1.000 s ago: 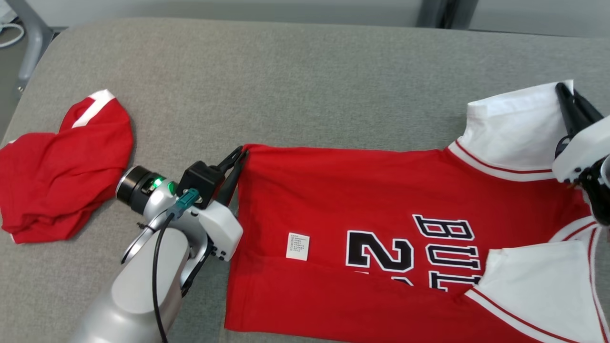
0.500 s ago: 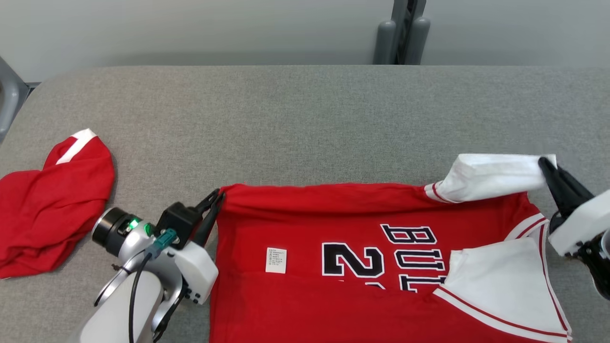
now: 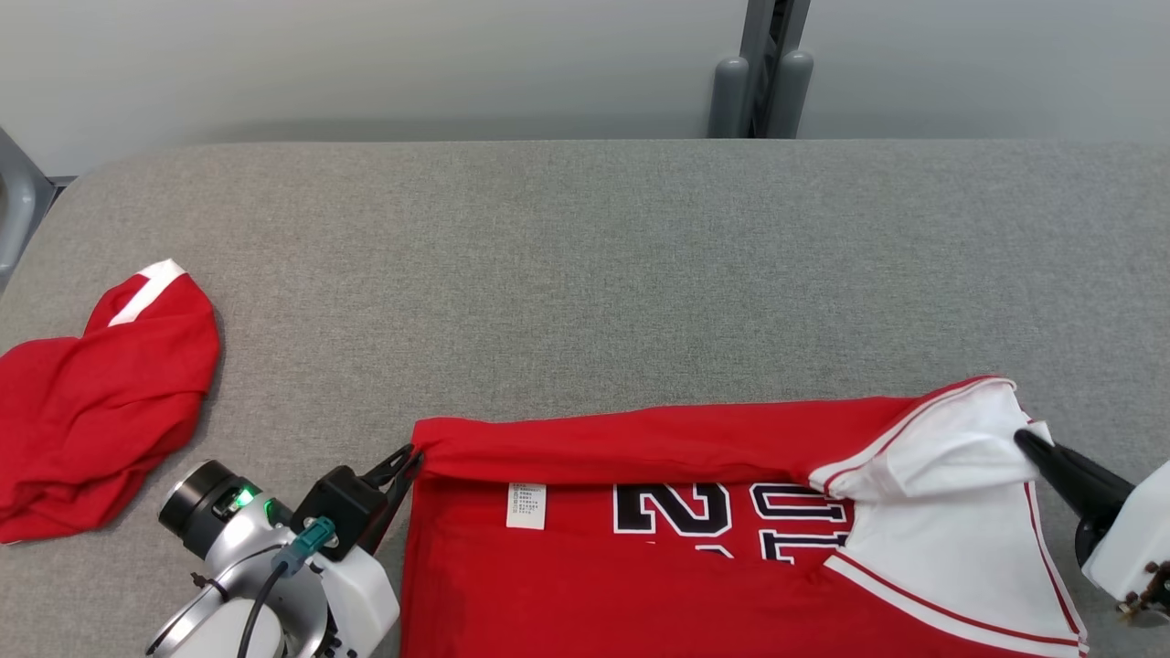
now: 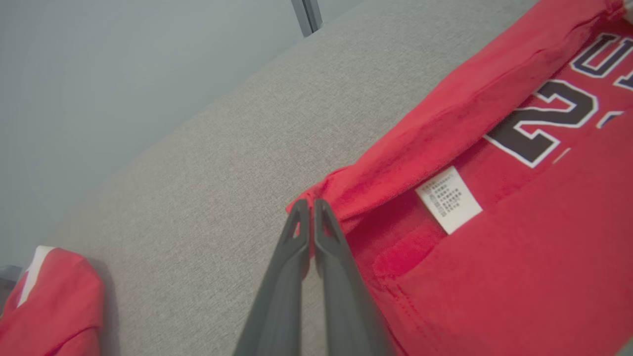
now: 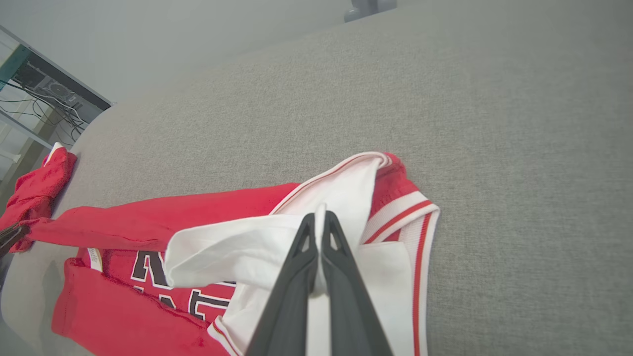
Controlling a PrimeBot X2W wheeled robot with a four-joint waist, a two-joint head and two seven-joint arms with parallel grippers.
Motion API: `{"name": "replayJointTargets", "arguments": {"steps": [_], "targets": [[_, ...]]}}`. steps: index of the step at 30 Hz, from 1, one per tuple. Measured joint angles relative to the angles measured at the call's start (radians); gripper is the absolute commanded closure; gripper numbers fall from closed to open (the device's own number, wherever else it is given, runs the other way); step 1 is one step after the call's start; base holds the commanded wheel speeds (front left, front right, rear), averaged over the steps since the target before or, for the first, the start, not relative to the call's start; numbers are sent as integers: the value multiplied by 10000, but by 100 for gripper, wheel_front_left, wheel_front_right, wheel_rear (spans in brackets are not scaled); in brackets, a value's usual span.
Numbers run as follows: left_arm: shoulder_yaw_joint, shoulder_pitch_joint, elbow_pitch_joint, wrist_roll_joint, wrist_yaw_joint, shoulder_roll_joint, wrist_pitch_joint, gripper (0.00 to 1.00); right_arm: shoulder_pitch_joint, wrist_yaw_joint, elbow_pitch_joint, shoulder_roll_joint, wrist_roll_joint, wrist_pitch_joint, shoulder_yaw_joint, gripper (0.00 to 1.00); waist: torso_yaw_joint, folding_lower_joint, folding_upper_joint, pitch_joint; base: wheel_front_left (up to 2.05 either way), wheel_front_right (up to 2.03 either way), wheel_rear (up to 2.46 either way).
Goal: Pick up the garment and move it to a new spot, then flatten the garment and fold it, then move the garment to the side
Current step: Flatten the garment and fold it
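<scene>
In the head view the left gripper (image 3: 409, 459) sits at 7 o'clock. Its 2 dark fingers are pressed together and point toward 1 o'clock, pinching a corner of the garment (image 3: 640, 594). The right gripper (image 3: 1024, 440) enters from 4 o'clock, its 2 fingers closed on the garment's edge and aimed toward 10 o'clock.

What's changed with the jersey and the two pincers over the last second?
The left pincer and right pincer have pulled the far edge of the jersey toward the robot, folding it over the lettering. Neither let go: both stay shut on it. The crumpled red garment at the left lies as before.
</scene>
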Motion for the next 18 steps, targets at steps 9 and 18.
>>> {"name": "replayJointTargets", "arguments": {"steps": [9, 18], "targets": [[-401, 229, -508, 94, -167, 280, 385, 100, 779, 0, -738, 251, -370, 1862, -934, 100, 53, 0, 0, -59, 0, 0, 0], [-627, 388, -673, 92, -261, 422, 566, 100, 1317, 0, -1377, 832, -970, 3346, -1822, 100, 112, 0, 0, -102, 0, 0, 0]]}}
